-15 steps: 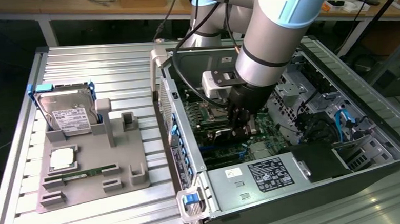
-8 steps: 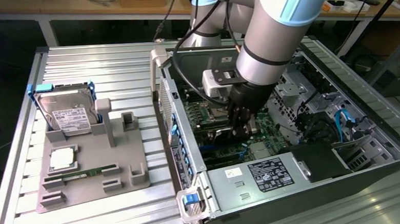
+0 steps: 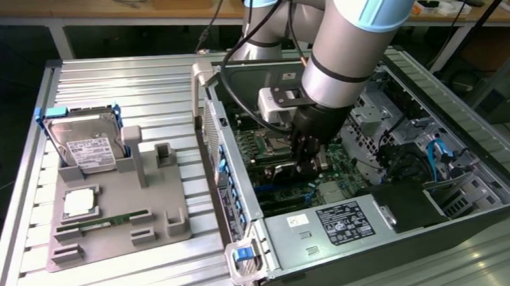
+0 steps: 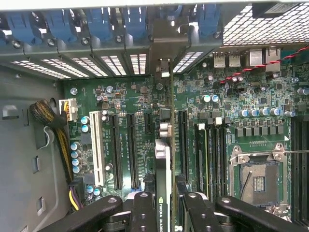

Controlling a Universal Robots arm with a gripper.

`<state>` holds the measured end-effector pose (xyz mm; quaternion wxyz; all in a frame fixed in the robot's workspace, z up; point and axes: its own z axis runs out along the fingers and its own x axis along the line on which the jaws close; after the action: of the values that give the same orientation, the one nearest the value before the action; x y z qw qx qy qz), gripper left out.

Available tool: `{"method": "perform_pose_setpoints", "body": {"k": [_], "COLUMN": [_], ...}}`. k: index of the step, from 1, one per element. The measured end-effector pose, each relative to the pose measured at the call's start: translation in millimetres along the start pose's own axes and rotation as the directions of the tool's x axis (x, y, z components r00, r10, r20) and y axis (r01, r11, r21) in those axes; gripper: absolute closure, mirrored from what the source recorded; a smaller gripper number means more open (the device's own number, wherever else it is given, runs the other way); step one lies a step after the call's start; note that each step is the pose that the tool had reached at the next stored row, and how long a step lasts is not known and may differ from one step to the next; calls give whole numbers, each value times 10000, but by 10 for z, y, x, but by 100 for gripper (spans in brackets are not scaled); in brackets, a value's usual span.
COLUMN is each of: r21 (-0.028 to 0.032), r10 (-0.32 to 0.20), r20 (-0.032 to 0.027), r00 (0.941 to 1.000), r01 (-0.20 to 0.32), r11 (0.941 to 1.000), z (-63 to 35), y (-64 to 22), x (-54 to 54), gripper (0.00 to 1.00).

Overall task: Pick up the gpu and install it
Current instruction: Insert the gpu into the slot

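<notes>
I see the gripper (image 3: 307,156) down inside the open computer case (image 3: 374,241). Its two black fingers (image 4: 143,208) are clamped on the gpu (image 4: 163,154), one on each side. The gpu stands on its thin edge over the green board (image 4: 130,96). Its metal end is up against the back wall of the case. I cannot tell if it is pushed into a slot.

Things sit close around the card. On one side I count one white slot (image 4: 95,145) and two long black slots (image 4: 116,150). One more long black slot (image 4: 182,145) lies just beside the card on the other side. A fat bundle of wires (image 4: 50,121) sits well apart, by the gray wall. One chip socket (image 4: 258,179) with a silver frame lies farther off. A thin red and black wire (image 4: 270,65) runs across one corner of the board.

At the exterior view's left of the case, one gray tray (image 3: 120,238) holds three things. I count one hard drive (image 3: 85,148) standing up, one square chip (image 3: 79,203), and one green memory stick (image 3: 102,223) lying flat.

Everything rests on a silver ribbed metal table (image 3: 147,76). Wooden benches (image 3: 143,8) stand behind it.
</notes>
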<state>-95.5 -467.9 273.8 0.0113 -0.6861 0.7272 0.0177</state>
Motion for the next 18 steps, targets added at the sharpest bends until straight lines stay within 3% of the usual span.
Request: {"method": "perform_pose_setpoints", "body": {"k": [18], "r21": [-4], "r10": [-106], "r20": [1], "r00": [9999], "r01": [106], "r11": [9999], "z": [57], "y": [-2], "x": [2], "gripper": [73]}}
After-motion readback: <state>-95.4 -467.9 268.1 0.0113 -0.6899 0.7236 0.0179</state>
